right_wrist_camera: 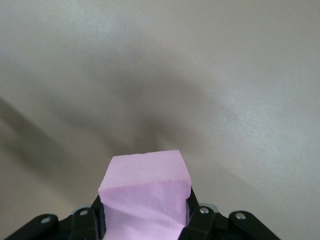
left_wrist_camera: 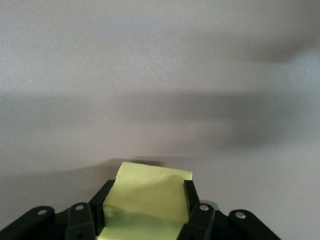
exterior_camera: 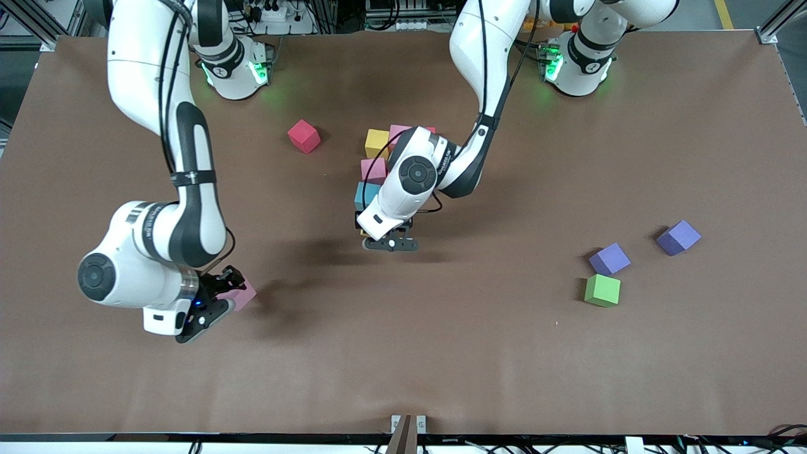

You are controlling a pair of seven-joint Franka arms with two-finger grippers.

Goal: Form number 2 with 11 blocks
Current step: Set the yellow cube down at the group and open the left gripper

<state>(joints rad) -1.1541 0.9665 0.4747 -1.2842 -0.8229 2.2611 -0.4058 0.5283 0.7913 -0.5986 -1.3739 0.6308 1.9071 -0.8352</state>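
Two cubes in hand. Left gripper (exterior_camera: 391,243), clamped on a yellow block (left_wrist_camera: 150,197), sits at the partial number 2's (exterior_camera: 378,165) six-o'clock edge for placement. Right gripper (exterior_camera: 217,296), pinching a pink block (exterior_camera: 239,295), is at the table's eight o'clock, ready for carrying over.

Robotics lab: aluminium framing (exterior_camera: 28,22), cabling (exterior_camera: 271,12) around brown table (exterior_camera: 504,353).

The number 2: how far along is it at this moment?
Partly built: a cluster with yellow, pink and light blue cubes sits mid-table, largely hidden by the left arm. In hand: the left gripper holds a yellow cube at the cluster's nearer end; the right gripper holds a pink cube. Still loose: the red cube, green cube and two blue-purple cubes.
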